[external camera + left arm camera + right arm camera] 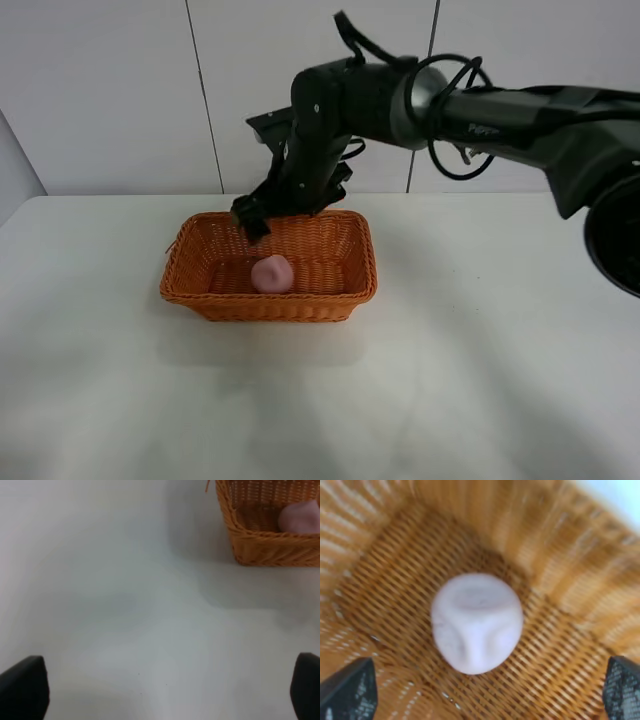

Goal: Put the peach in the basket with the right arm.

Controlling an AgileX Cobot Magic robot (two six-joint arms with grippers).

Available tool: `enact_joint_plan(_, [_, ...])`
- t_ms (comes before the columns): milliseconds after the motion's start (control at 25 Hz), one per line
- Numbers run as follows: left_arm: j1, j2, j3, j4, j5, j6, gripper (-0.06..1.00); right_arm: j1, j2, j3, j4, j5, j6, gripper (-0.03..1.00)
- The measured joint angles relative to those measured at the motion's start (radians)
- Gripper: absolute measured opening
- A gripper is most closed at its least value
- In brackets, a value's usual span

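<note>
The peach [271, 273] lies on the floor of the basket [200, 290], about midway along it from left to right and close to the near wall, touching nothing but the weave beneath it. The right arm [500, 120] reaches in from the right and bends down, so that the right gripper [250, 218] hangs over the far middle part of the basket, about level with the far rim. From that gripper the peach lies lower, a little nearer and hardly off to either side. In the right wrist view its fingers [350, 690] stand spread wide, one at each side of the picture, with the peach between their lines but well clear of both, so they grip nothing. The peach is roughly round, so no axis of its own matters much; the basket runs long from left to right. The left gripper [160, 690] hangs over the bare table [480, 350] to the left of the basket, also spread and empty, and well apart from the fruit. Judging by this, the placing looks done. What remains for the right arm is to lift up and back, and the wicker rim just beside the fingers is the one thing it should not catch.
</note>
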Motion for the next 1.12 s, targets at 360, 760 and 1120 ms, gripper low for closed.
enact_joint_plan(360, [0.000,0.000,0.000,0.000,0.000,0.000,0.99,0.000,-0.092,-0.002,-0.019,0.082,0.011,0.70])
enact_joint_plan(760, [0.000,0.000,0.000,0.000,0.000,0.000,0.99,-0.154,-0.091,-0.002,-0.014,0.094,0.020,0.70])
enact_joint_plan(1120, [0.000,0.000,0.000,0.000,0.000,0.000,0.99,-0.479,-0.091,-0.002,-0.022,0.136,0.001,0.70])
